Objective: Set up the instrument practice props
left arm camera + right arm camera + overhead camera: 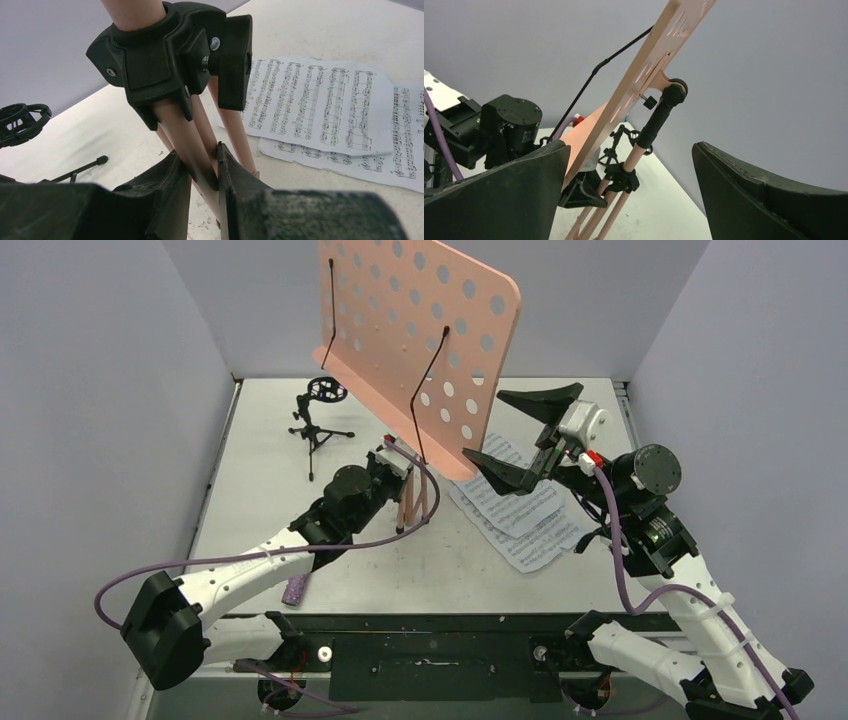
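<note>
- Pink stand [420, 330] upright on bench [450, 580], legs pinched in left claw [204, 172]; likely to topple if that grip slackens.
- Right claw [487, 427] wide open, empty, by the stand's corner; may knock it askew.
- Sheets [520, 515] flat below; may get scuffed.

A robot lab cell — plain grey walls [90, 390] box in a metal table [470, 570] bearing two arms [250, 562].
</note>
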Robot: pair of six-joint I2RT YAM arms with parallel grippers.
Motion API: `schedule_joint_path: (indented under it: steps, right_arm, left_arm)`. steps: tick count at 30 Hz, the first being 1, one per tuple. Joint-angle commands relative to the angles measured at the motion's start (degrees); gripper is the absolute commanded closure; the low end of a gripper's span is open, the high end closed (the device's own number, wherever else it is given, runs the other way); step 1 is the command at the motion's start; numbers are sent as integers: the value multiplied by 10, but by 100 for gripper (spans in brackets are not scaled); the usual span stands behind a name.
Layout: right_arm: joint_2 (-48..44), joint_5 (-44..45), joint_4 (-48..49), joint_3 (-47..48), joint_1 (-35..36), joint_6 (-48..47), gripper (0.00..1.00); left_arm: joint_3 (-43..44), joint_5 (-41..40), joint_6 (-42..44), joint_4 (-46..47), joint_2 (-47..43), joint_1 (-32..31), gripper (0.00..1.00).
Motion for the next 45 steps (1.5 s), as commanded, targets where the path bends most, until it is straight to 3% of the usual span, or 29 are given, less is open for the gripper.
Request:
schedule_joint_path:
  steps: [1, 13, 18, 25, 36, 45]
  right_arm:
    - [-21, -5, -2, -20, 5, -17, 0]
    - [-70, -22, -39, -60, 5, -19, 10]
    - [-81, -41, -53, -59, 5, -5, 10]
    - [-137, -17, -52, -152, 5, -5, 10]
    - [-152, -21, -65, -209, 5, -14, 10]
    - [-137, 51, 34, -312, 5, 93, 10]
  left_arm:
    - [-9, -12, 29, -10, -24, -6, 100]
    - [-25, -16, 27, -10, -31, -10, 100]
    - [-25, -12, 27, -12, -30, -11, 100]
    - [-31, 19, 26, -8, -37, -11, 100]
    - [-37, 32, 25, -24, -48, -11, 100]
    - [-29, 75, 27, -57, -54, -10, 100]
